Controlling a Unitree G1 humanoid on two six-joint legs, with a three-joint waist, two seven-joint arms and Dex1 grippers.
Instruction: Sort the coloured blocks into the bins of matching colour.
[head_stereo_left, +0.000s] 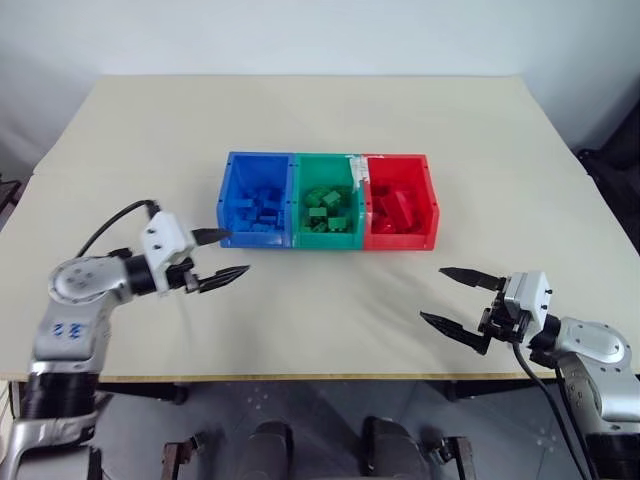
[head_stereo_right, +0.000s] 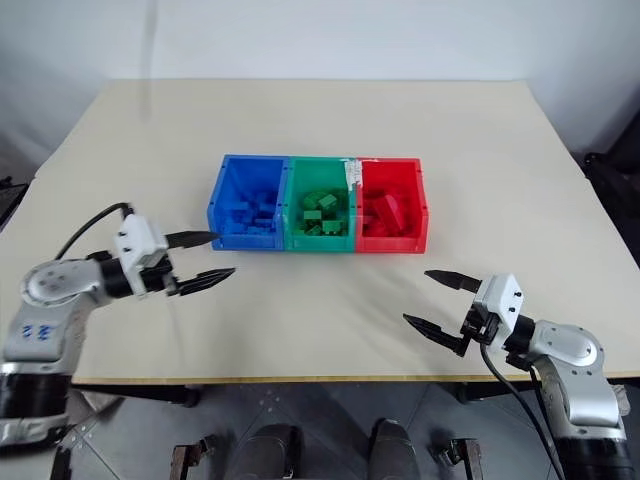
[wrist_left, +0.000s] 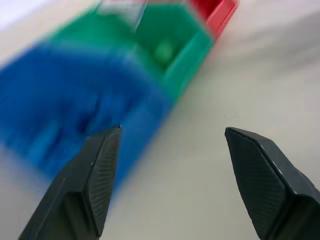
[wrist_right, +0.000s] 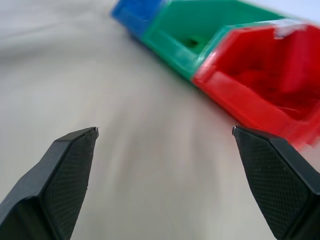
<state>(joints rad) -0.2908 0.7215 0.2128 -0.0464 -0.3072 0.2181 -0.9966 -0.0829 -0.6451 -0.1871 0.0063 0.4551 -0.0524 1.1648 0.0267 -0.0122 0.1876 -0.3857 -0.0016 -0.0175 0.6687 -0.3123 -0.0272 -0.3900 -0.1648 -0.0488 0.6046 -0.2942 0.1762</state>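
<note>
Judging by their look, the coloured blocks would handle as light, rigid, smooth plastic bricks – best pinched across two flat opposite sides, since the studded top would give the pads less to bear on. All of them are seen lying already in the bins: blue blocks (head_stereo_left: 258, 212) in the blue bin (head_stereo_left: 232, 200), green blocks (head_stereo_left: 326, 208) in the green bin (head_stereo_left: 298, 175), red blocks (head_stereo_left: 395, 210) in the red bin (head_stereo_left: 432, 205). No loose brick is seen on the table (head_stereo_left: 320, 110), so the sorting is judged to be finished or nearly so.

The three bins are joined in a row near the table's middle – open-topped, rectangular, glossy, thin-walled. A pale strip of tape (head_stereo_left: 355, 170) is seen on the wall between green and red. The tabletop is a matt, pale beige board with a plain edge.

The left gripper (head_stereo_left: 222, 257) is held just in front of the blue bin's near corner, its jaws parted and nothing between them. The right gripper (head_stereo_left: 458, 298) is held over bare table, nearer the front edge and well apart from the red bin, spread wide and empty. The fingers (wrist_right: 67, 175) are black, tapering to points, with finely cross-hatched pads.
</note>
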